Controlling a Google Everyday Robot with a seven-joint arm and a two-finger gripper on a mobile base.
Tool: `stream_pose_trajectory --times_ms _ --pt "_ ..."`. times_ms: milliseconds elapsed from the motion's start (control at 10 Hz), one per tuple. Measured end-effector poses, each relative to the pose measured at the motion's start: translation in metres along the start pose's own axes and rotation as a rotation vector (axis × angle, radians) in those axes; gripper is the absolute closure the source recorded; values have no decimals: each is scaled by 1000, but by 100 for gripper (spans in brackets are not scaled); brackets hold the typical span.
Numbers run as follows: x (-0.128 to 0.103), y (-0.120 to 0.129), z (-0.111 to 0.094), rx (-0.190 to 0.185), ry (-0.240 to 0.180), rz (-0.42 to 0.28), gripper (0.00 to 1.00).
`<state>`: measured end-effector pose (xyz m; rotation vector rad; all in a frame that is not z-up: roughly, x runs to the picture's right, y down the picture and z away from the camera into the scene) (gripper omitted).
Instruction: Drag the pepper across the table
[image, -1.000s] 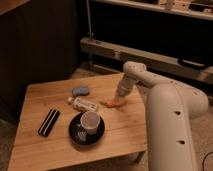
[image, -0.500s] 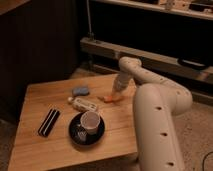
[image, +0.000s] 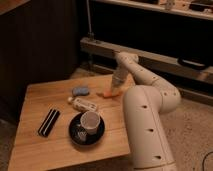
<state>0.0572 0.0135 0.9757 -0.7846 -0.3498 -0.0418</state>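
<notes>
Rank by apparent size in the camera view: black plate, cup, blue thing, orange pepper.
1. Black plate.
2. Cup.
3. Blue thing.
4. Pepper, which looks smallest, though the gripper right above it may hide part.

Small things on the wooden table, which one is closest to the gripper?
The small slim orange pepper, held in the gripper near the light-brown wooden table's far edge. The blue-grey pad and whitish wrapped packet lie farther left.
</notes>
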Motion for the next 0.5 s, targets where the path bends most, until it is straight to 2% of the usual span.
stream_pose_trajectory --times_ms 500 --pt "5 -13 -4 -7 -3 24 61"
